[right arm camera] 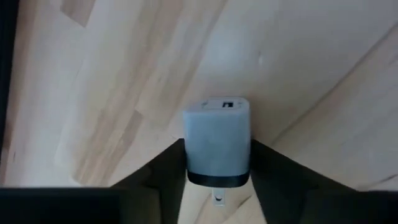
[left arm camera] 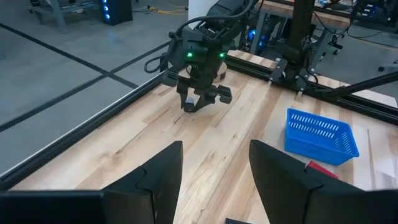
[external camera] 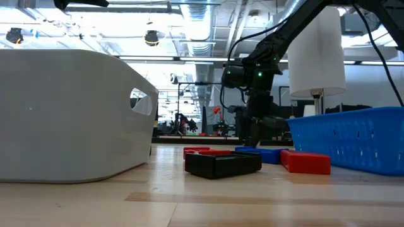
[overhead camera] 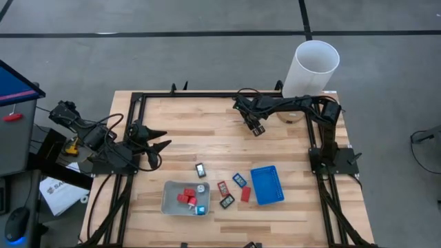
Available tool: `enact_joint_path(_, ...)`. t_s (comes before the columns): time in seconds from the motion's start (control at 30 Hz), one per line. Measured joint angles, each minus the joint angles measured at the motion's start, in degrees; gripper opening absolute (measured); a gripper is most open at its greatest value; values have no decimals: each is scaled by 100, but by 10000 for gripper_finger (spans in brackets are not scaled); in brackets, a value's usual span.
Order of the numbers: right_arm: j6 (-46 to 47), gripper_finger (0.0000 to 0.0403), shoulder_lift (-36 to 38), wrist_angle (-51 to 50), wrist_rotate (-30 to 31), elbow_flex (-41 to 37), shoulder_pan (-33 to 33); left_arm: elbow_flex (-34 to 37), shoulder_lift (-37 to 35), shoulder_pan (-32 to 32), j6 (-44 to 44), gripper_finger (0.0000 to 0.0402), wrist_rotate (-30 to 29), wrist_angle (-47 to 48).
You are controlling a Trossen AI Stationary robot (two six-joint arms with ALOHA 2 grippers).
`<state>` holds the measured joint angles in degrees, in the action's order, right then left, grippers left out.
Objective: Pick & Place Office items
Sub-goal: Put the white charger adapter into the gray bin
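Nearest your low camera, a grey tray [overhead camera: 173,200] is sitting on the tabletop [overhead camera: 207,131] and holding red blocks [overhead camera: 186,198] and a cyan bit [overhead camera: 200,210]. Just beside it, toward the blue tray [overhead camera: 267,184], a flat black rectangle, a blue one and two loose red blocks [overhead camera: 245,194] are lying scattered, with another black rectangle [overhead camera: 200,170] a little farther back.

Your left gripper [overhead camera: 160,139] is waiting over the left side of the tabletop with its fingers [left arm camera: 163,171] spread apart and nothing between them.

Farther back, your right gripper [overhead camera: 257,128] is hanging over the far middle of the tabletop, near the tall white cylinder [overhead camera: 311,69]. In the right wrist view you are seeing a pale wall charger [right arm camera: 217,142] with a dark band and metal prongs sitting between the two fingers [right arm camera: 155,171], which are pressing against its sides. The charger is still down on the wood and well apart from both trays.
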<state>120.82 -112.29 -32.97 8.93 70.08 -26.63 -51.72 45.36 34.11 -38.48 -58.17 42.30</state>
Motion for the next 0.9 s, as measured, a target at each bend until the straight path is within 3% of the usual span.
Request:
enact_joint_path(0.13, 15, 127, 2, 4, -4, -2, -2, 0, 0, 0, 2, 182, -1, 0)
enact_joint_path(0.37, -219, 140, 121, 592, 89, 16, 205, 0, 0, 0, 2, 182, -8, 5)
enact_joint_path(0.53, -1599, 131, 556, 1251, 99, 371, 702, 0, 0, 0, 2, 182, -7, 15)
enact_joint_path(0.73, -4250, 138, 1153, 1348, -604, 791, 1669, 0, 0, 0, 4, 182, -9, 48)
enact_joint_path(0.9, -5074, 144, 1534, 1354, -632, 823, 2545, 0, 0, 0, 4, 182, 67, 152)
